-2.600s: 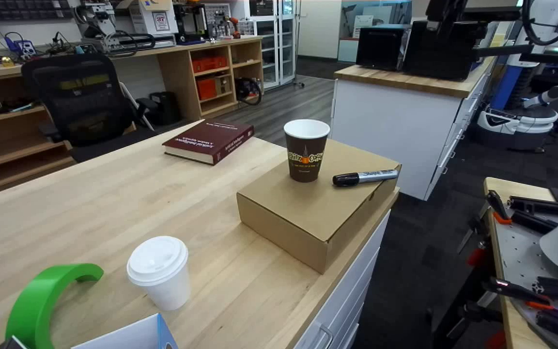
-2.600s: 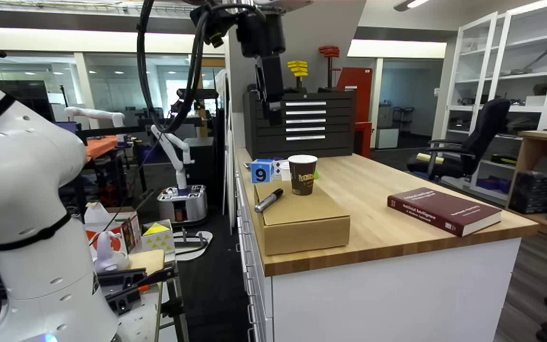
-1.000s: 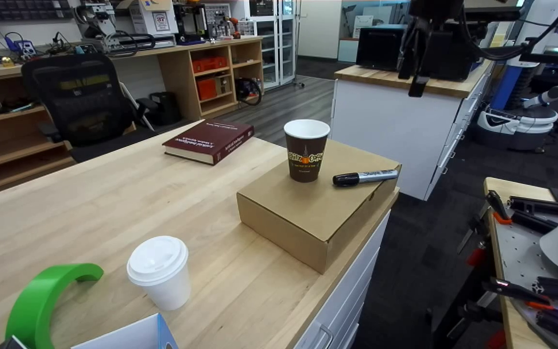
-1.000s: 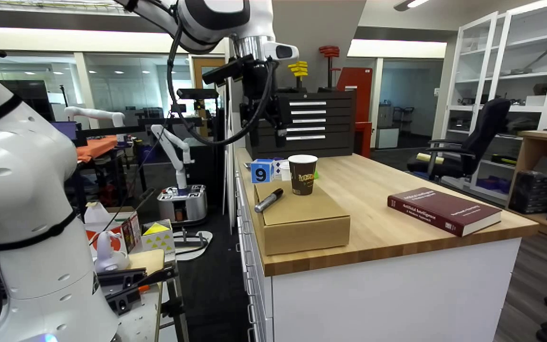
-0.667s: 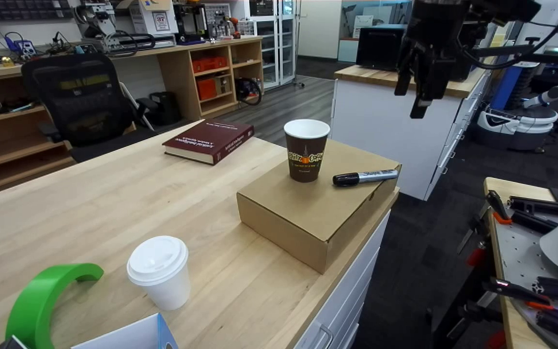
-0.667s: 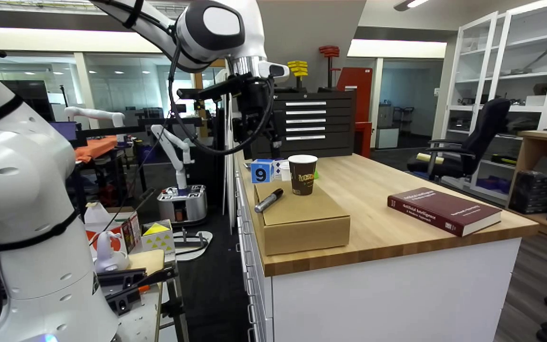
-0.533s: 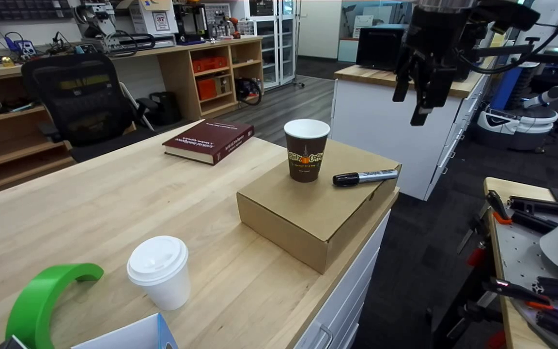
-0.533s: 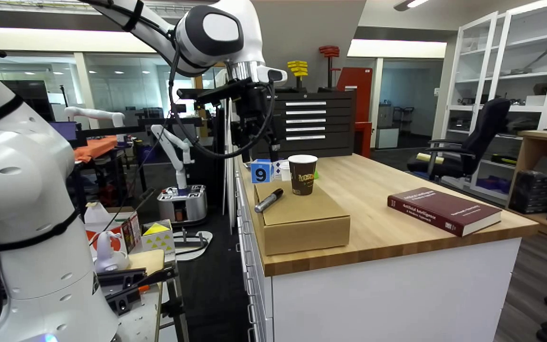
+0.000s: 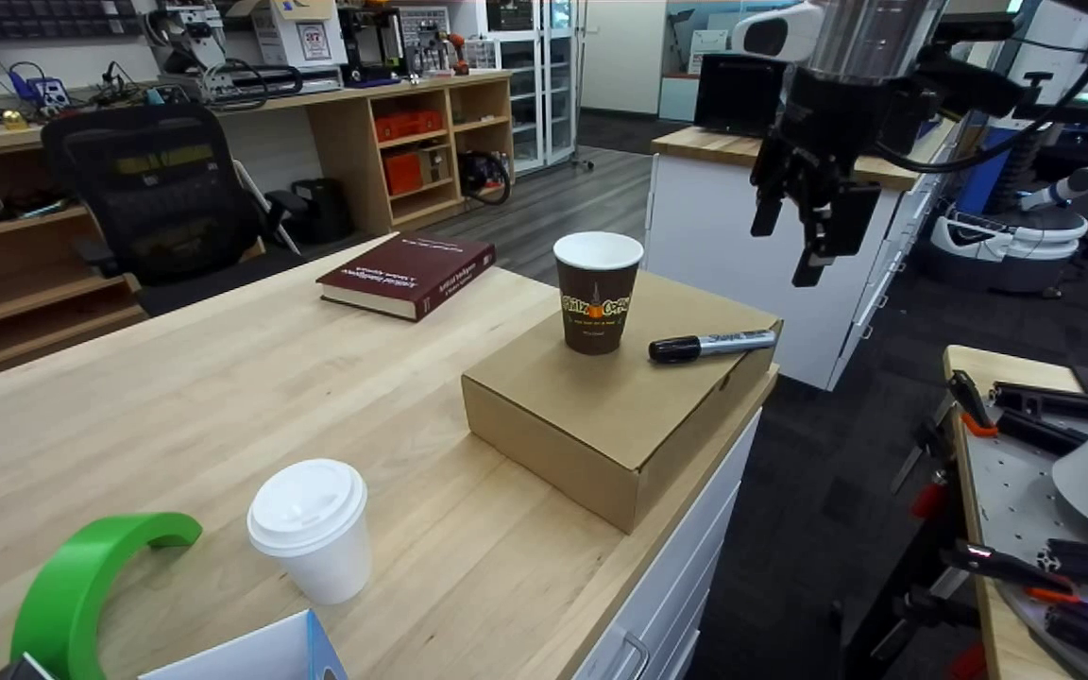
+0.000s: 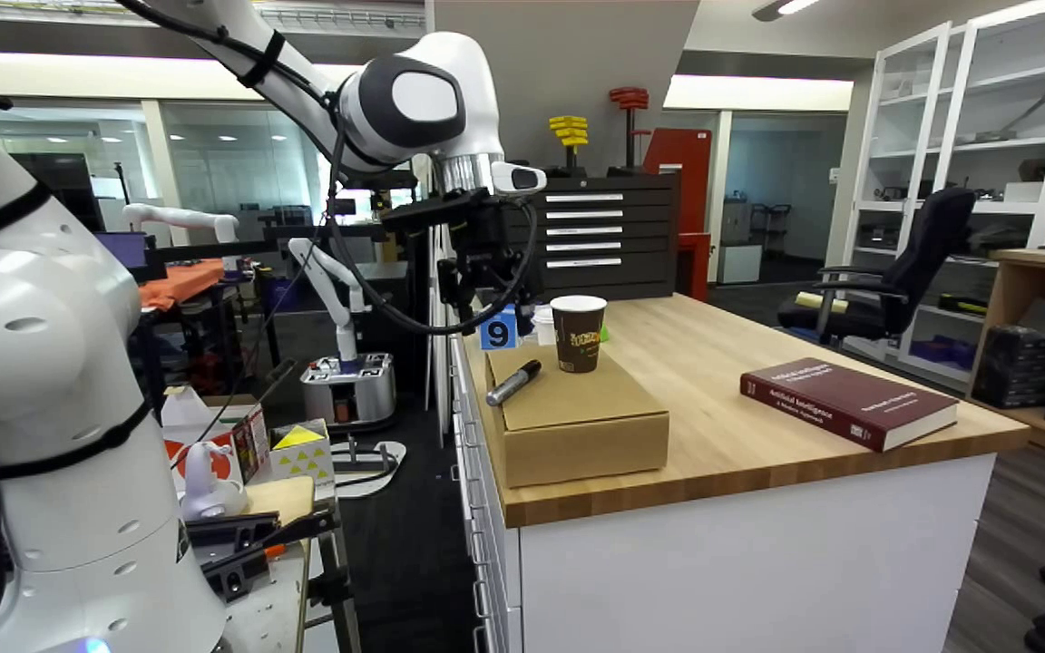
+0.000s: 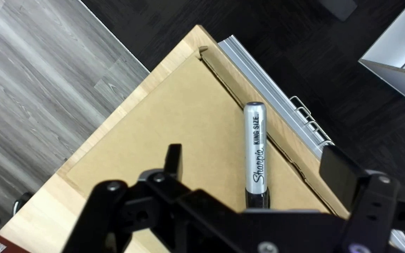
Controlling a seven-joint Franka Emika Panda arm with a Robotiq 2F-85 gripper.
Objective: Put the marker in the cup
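Observation:
The marker (image 9: pixel 712 347) is silver with a black cap and lies flat on a cardboard box (image 9: pixel 591 397); it also shows in an exterior view (image 10: pixel 513 383). The cup (image 9: pixel 598 295), brown with a white rim, stands upright on the same box beside the marker, and shows in an exterior view too (image 10: pixel 579 336). My gripper (image 9: pixel 787 253) is open and empty, above the box and apart from the marker. In the wrist view the marker's barrel (image 11: pixel 256 151) shows between the spread fingers (image 11: pixel 257 165); the gripper body hides most of its cap. The cup is not visible there.
The box sits near the edge of a wooden table (image 9: pixel 223 397). A maroon book (image 9: pixel 407 276), a white-lidded cup (image 9: pixel 310 529), a green arch (image 9: pixel 72 595) and a blue number block (image 10: pixel 498 328) are on the table. A black tool chest (image 10: pixel 613 231) stands behind.
My arm has come down from above, lowering the open gripper toward the marker's end of the box. The marker, cup and box have not moved.

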